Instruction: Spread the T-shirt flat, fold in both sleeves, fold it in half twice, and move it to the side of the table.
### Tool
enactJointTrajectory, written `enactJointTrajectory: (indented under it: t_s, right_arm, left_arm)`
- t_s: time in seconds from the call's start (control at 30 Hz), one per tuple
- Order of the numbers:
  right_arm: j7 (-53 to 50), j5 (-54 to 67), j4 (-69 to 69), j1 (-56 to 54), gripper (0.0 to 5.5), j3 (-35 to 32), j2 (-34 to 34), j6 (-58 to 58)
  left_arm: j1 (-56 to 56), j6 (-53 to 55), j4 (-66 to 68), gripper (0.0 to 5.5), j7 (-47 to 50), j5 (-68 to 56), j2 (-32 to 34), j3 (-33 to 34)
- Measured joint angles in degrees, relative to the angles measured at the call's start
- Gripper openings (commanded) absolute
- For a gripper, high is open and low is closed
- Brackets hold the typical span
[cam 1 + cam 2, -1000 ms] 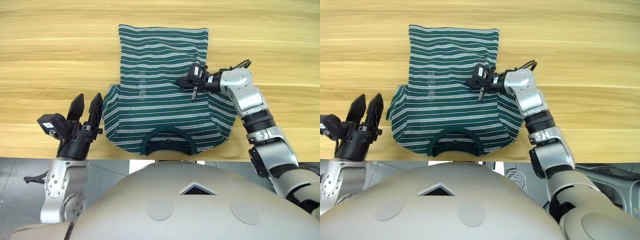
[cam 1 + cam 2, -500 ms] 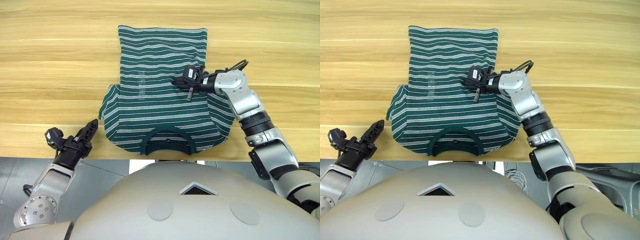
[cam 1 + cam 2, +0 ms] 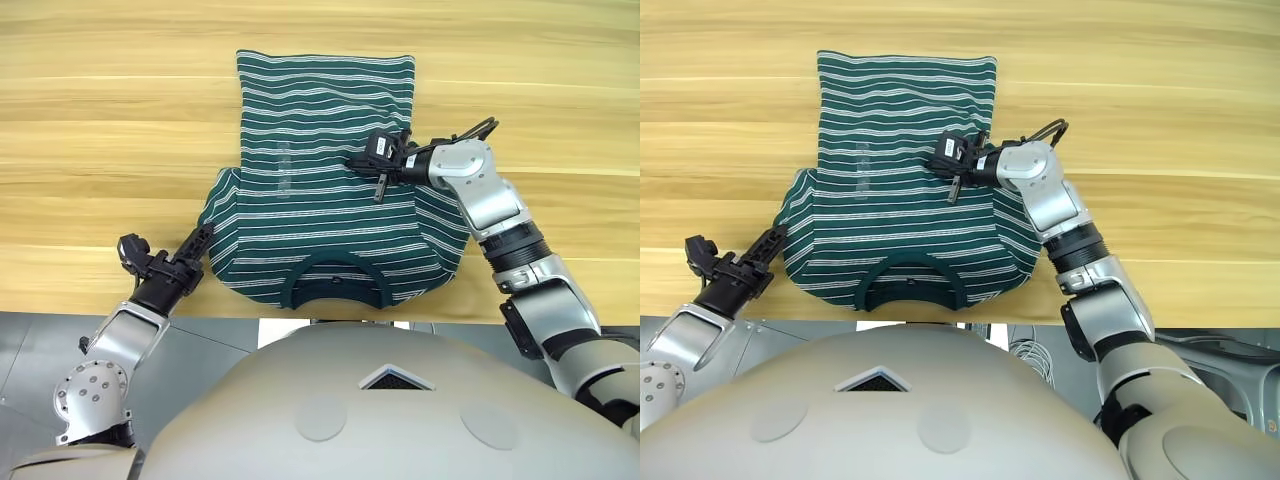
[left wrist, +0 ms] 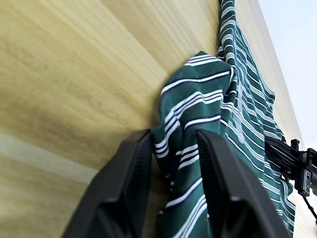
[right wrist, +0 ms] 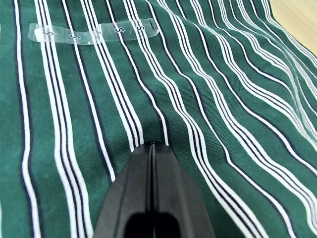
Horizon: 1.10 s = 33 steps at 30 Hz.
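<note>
Straddles a bunched fold at the striped T-shirt's (image 3: 310, 110) side with the left pincer (image 4: 173, 141), fingers parted, cloth between them. Presses the right pincer (image 5: 152, 146), fingers closed tight together, tips down on the chest cloth. Spreads beyond both across the wooden table (image 3: 100, 100). Reveals, from the right wrist, a clear sticker strip (image 5: 94, 32) just ahead of those tips.

T-shirt (image 3: 320, 210) finely ribbed matt cloth; table (image 3: 100, 110) smooth wood; right tool (image 5: 151, 145) matt plastic.
</note>
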Motion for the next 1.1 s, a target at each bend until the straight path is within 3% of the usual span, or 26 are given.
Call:
enactJointTrajectory:
  t_s: [0.23, 0.77, 1.1]
  right_arm:
    - [-0.2, 0.0, -0.7, 0.1, 0.00, 0.0, -0.1, 0.9]
    - [-0.4, 0.2, -1.0, 0.5, 0.00, -0.4, -0.4, 1.2]
    - [-0.5, 0.2, -1.0, 0.6, 0.00, -0.5, -0.6, 0.7]
  left_arm:
    - [-1.0, 0.1, 1.0, 0.01, 0.2, 1.7, -0.3, -0.7]
    - [-4.0, -1.3, 5.5, 0.01, -1.0, 3.0, -1.7, 3.7]
    - [-1.7, -1.6, -6.4, 0.01, 2.3, 0.8, -3.3, 6.6]
